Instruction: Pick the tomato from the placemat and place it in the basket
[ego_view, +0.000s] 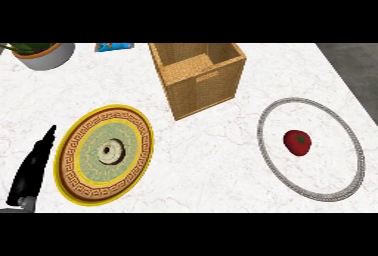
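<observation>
From the head view, looking steeply down on the white marbled table (199, 165), one tomato (297, 142) sits a little left of the middle of a round white placemat (266, 150) with a grey patterned border, over on the right side. One woven basket (198, 77) stands toward the back, left of the placemat and well apart from it, its mouth open and nothing visible inside. Only one hand shows: the left hand (33, 167), at the left edge, with its fingers straight and together, pointing away up the table, holding nothing and touching nothing I can make out; it lies just beside a yellow-rimmed ornate plate (136, 145), of which there is one, with a small pale ring (111, 152) at its centre that I cannot identify. The right hand is nowhere in sight, so the tomato is untouched and the pick has not begun. I would judge the tomato light, smooth-skinned and rather slippery, soft enough to bruise if squeezed hard, and round enough to roll if nudged; the sensible hold seems to be across its widest part, fingers on one side and thumb on the other, coming down from above. At the back left there is one potted plant (43, 53) and one blue packet (114, 47), both partly cut off.
</observation>
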